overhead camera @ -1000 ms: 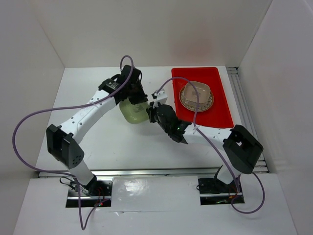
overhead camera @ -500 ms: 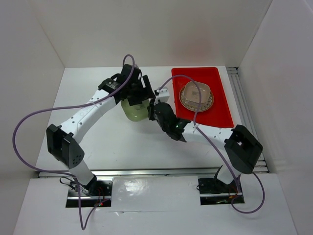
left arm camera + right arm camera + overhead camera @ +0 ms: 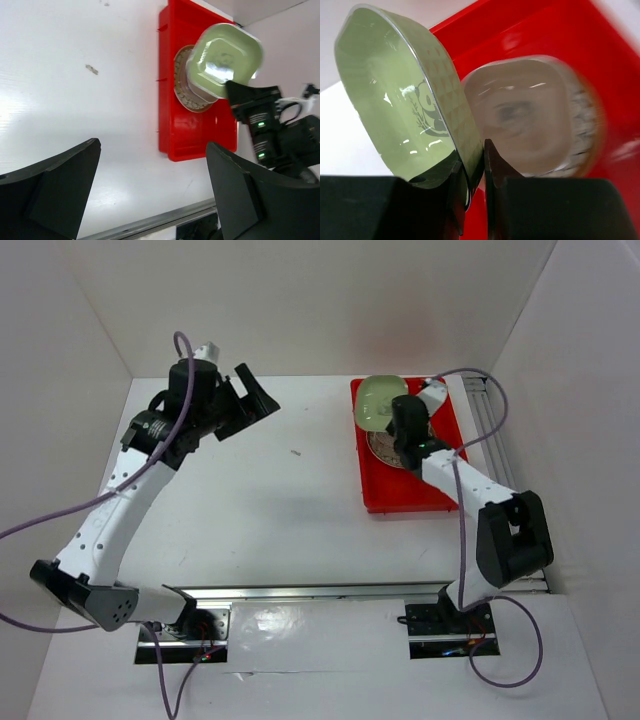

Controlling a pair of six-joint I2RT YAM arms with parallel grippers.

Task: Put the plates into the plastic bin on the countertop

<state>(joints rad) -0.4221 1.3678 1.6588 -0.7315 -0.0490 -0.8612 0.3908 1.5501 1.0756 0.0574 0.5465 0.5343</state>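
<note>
Pinching the green plate's (image 3: 400, 100) rim, your right jaws are holding it tilted over the red bin (image 3: 400, 495), a cream plate (image 3: 520, 115) on a round plate (image 3: 179, 75) lying just below them. Your left jaws are hanging spread wide, well away.

Bright, even light — glare on the green plate (image 3: 400, 100), cream plate (image 3: 520, 115) blurred.

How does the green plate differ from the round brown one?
The green plate is rounded-square; the brown plate is round, with a patterned rim. The green plate is held by its rim in the right gripper; the brown plate lies flat in the bin under a pale dish. Both are shallow.
</note>
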